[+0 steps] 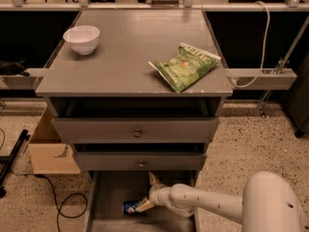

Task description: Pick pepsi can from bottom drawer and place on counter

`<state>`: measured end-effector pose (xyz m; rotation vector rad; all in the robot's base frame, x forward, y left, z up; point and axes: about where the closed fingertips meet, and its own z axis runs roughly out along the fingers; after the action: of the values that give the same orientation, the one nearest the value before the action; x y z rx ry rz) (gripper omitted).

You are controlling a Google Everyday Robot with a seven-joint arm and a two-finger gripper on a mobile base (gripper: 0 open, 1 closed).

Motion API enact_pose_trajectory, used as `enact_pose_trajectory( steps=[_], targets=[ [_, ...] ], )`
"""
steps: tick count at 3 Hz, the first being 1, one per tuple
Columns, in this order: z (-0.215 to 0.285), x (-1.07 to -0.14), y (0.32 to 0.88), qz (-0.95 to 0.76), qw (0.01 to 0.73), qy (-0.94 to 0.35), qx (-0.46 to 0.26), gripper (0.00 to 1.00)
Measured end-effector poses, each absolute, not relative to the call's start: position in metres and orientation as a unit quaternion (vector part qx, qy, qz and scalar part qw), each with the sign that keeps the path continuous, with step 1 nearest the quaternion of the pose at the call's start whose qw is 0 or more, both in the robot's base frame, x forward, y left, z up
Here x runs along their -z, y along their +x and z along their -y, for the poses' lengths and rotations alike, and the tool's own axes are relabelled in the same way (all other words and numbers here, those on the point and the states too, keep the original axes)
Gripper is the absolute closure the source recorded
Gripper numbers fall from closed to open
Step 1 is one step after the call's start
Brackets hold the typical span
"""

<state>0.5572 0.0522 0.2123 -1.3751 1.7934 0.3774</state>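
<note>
The pepsi can [130, 207] lies on its side on the floor of the bottom drawer [108, 197], which is pulled out at the bottom of the view. My gripper [147, 192] is inside that drawer, just right of the can, on a white arm coming in from the lower right. It is open: one tan finger [153, 178] points up toward the middle drawer's front and the other finger [144, 205] lies against the can's right end. The counter [130, 47] is the grey top of the cabinet above.
A white bowl [81, 38] stands at the counter's back left and a green chip bag [185, 65] lies at its right front. Two upper drawers with round knobs [137, 133] overhang the bottom drawer. A cardboard box [50, 151] and cables lie on the floor at left.
</note>
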Motion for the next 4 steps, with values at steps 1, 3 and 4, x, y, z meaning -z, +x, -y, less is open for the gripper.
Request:
enact_pose_trajectory(
  steps=[1, 3, 4],
  targets=[
    [-0.051, -0.212, 0.560, -0.712, 0.413, -0.548, -0.148, 0.00],
    [-0.053, -0.207, 0.551, -0.671, 0.391, -0.600, -0.192, 0.00],
    [-0.048, -0.202, 0.539, -0.655, 0.372, -0.624, -0.207, 0.00]
  ],
)
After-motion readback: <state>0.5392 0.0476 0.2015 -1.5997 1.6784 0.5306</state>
